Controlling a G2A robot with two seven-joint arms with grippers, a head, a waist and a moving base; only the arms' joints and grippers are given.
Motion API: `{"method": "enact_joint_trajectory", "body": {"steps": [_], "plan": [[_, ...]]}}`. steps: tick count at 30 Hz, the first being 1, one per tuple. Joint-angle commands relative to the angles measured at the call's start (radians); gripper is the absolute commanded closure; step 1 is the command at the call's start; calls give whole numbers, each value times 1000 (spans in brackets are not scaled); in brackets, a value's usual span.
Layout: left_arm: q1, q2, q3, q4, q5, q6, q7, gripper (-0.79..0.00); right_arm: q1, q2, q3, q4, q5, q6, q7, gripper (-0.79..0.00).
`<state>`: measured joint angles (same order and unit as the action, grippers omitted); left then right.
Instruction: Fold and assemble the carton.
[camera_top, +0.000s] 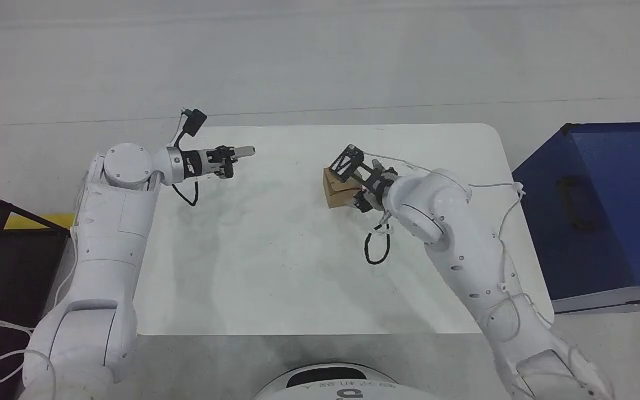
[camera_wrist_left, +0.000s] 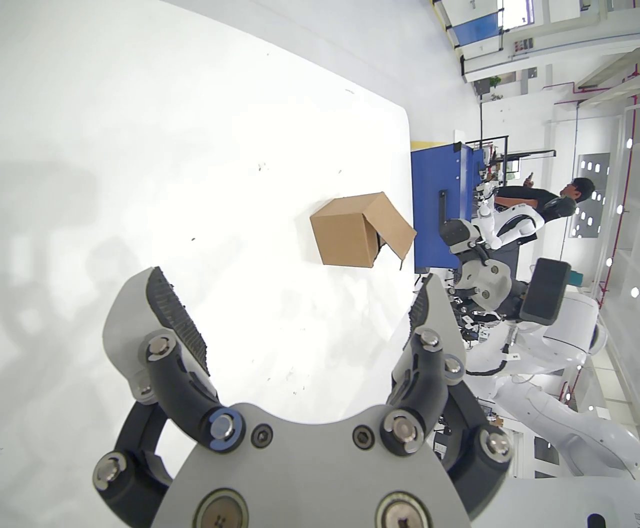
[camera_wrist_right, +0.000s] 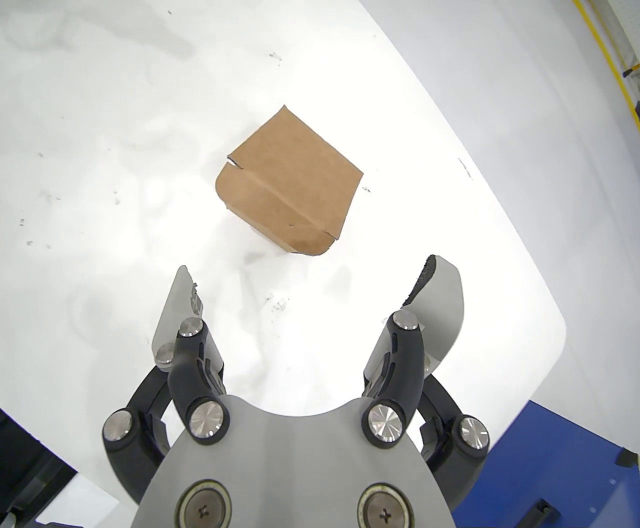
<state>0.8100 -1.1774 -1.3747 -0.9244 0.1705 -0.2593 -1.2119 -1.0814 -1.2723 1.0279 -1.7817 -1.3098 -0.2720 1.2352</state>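
- On the white rounded-corner counter (camera_top: 300, 260), in its far middle part: a small brown cardboard carton (camera_top: 338, 187), standing, set up into a box shape.
- Seen in the left wrist view: carton (camera_wrist_left: 345, 240) with closed plain sides facing the camera and one flap swung open, sticking out on the side toward the blue cabinet (camera_wrist_left: 435, 210).
- Seen in the right wrist view: carton (camera_wrist_right: 287, 200) from the flap side, a straight crease running across the cardboard, a rounded tuck tab at the near edge, small slits at both ends of the crease.
- Right gripper (camera_top: 357, 166) just beside the carton, on the side nearer the robot's right arm; jaws spread wide apart, nothing between them.
- In the right wrist view, right gripper (camera_wrist_right: 310, 272) aimed at the carton, a strip of bare counter (camera_wrist_right: 100, 150) between fingertips and cardboard; no contact visible.
- Left gripper (camera_top: 243, 153) over the far left part of the counter, well apart from the carton, pointing toward it.
- In the left wrist view, left gripper (camera_wrist_left: 292, 285) with jaws wide apart and empty, black ribbed pads (camera_wrist_left: 175, 315) on the inner faces, carton far ahead between the two fingers' lines.
- Blue cabinet (camera_top: 590, 210) on the floor off the counter's right edge, apart from the carton.
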Motion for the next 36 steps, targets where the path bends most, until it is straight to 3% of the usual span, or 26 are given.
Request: {"method": "enact_joint_trajectory", "body": {"steps": [1, 11, 22, 24, 27, 29, 32, 36], "plan": [[-1, 0, 0, 0, 0, 0, 0, -785, 38, -9, -42, 34, -23, 23, 9, -723], [-1, 0, 0, 0, 0, 0, 0, -785, 182, -55, -155, 204, -33, 102, 4, -705], [-1, 0, 0, 0, 0, 0, 0, -785, 204, -74, -195, 259, -19, 88, 33, -671], [-1, 0, 0, 0, 0, 0, 0, -785, 207, -76, -196, 265, -5, 80, 42, -628], [-1, 0, 0, 0, 0, 0, 0, -785, 212, -79, -195, 271, 3, 76, 47, -440], [-1, 0, 0, 0, 0, 0, 0, -785, 214, -81, -197, 277, 4, 76, 45, -379], [-1, 0, 0, 0, 0, 0, 0, -785, 218, -84, -200, 287, 2, 76, 43, -320], [-1, 0, 0, 0, 0, 0, 0, -785, 219, -87, -202, 292, 0, 83, 44, -299]]}}
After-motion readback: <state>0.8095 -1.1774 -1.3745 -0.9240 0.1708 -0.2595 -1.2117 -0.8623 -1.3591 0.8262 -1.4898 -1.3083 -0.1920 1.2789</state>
